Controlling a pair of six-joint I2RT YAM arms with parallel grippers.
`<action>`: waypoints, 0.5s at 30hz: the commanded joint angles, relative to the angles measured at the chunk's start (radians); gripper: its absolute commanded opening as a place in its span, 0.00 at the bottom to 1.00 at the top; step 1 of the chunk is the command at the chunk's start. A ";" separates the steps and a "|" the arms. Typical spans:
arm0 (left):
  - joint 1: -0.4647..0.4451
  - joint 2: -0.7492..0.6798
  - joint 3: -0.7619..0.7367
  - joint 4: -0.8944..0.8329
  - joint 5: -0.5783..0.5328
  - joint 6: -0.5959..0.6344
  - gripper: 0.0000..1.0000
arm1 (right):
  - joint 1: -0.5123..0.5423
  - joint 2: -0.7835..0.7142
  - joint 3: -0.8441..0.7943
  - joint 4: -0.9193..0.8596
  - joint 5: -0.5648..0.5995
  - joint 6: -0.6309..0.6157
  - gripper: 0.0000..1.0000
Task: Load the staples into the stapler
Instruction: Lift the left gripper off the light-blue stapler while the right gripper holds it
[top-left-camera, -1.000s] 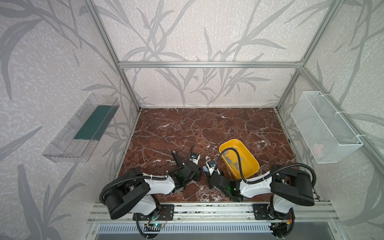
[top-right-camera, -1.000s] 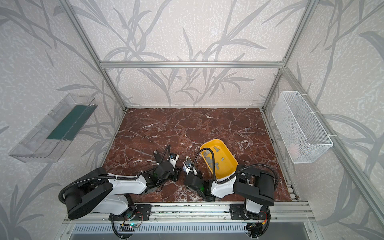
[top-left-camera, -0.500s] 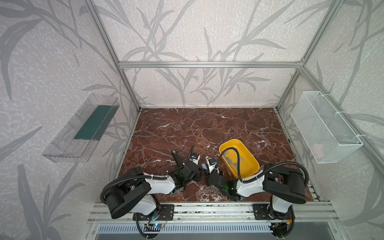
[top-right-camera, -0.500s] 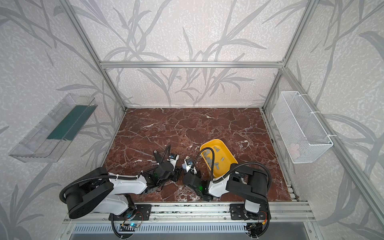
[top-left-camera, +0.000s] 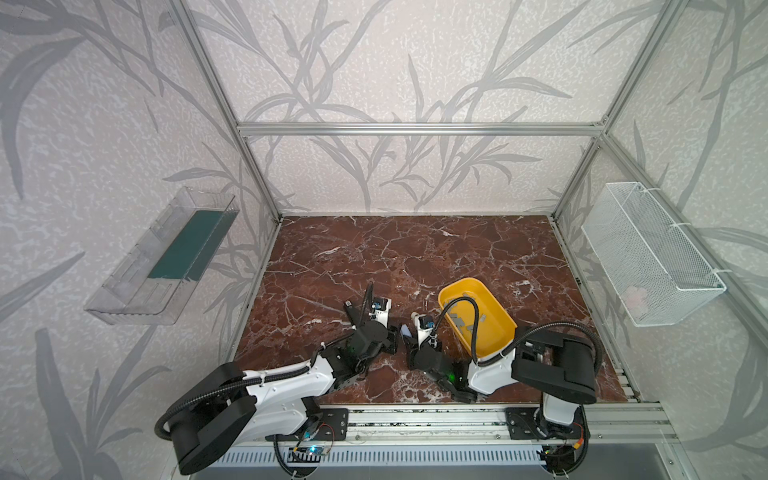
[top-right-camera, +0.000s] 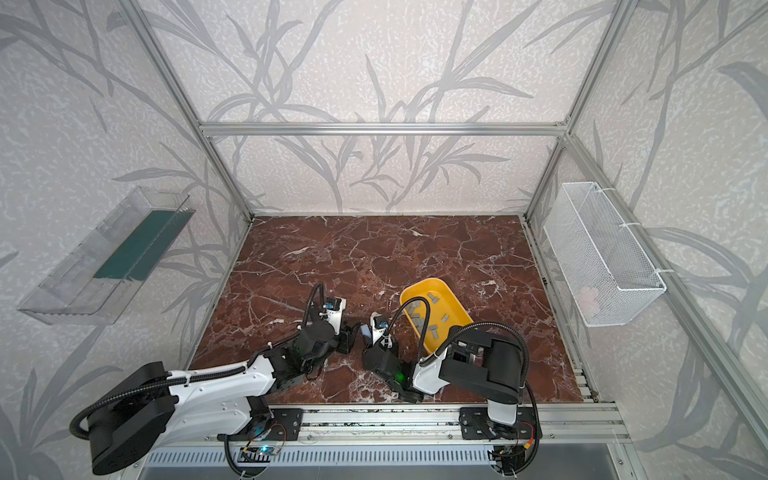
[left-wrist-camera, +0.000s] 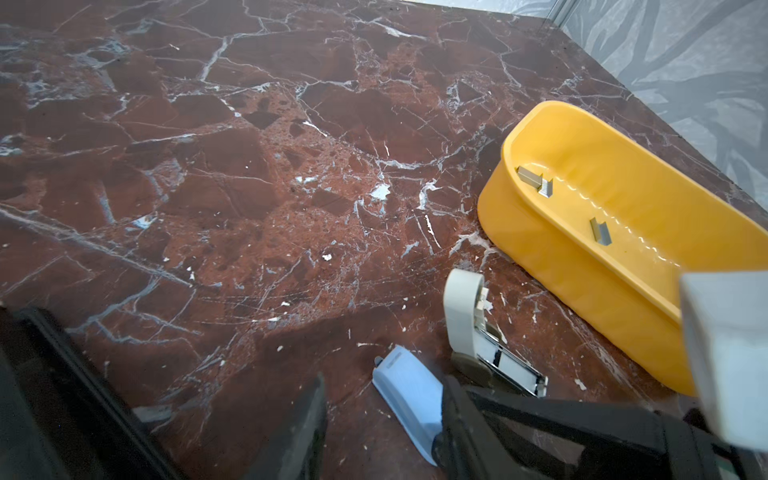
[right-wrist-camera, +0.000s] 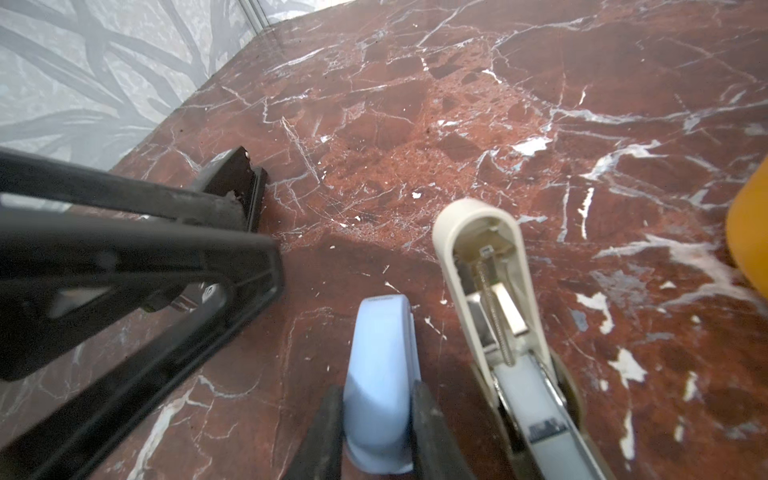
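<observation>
Right claw (right-wrist-camera: 376, 392) is pinched on the light-blue half of the stapler (right-wrist-camera: 380, 345), low over the desk (top-left-camera: 374, 257) near its front edge. The stapler's cream half (right-wrist-camera: 486, 266) lies alongside, hinged open with spring and rail showing. Left claw (right-wrist-camera: 268, 224) sits just beside it, jaws partly apart with the light-blue half showing between them. The staples (top-right-camera: 432, 318) I can see are loose grey strips in the yellow tray (top-right-camera: 419, 283), which stands just right of the stapler in both top views, close but apart.
</observation>
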 joint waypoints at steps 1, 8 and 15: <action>0.013 0.015 0.025 -0.025 -0.021 -0.016 0.47 | 0.009 0.145 -0.094 -0.352 -0.203 0.048 0.19; 0.049 0.115 0.059 0.035 0.049 -0.015 0.45 | 0.009 0.090 -0.070 -0.410 -0.205 0.022 0.17; 0.057 0.194 0.093 0.076 0.096 0.005 0.46 | 0.009 -0.009 -0.094 -0.369 -0.243 -0.027 0.18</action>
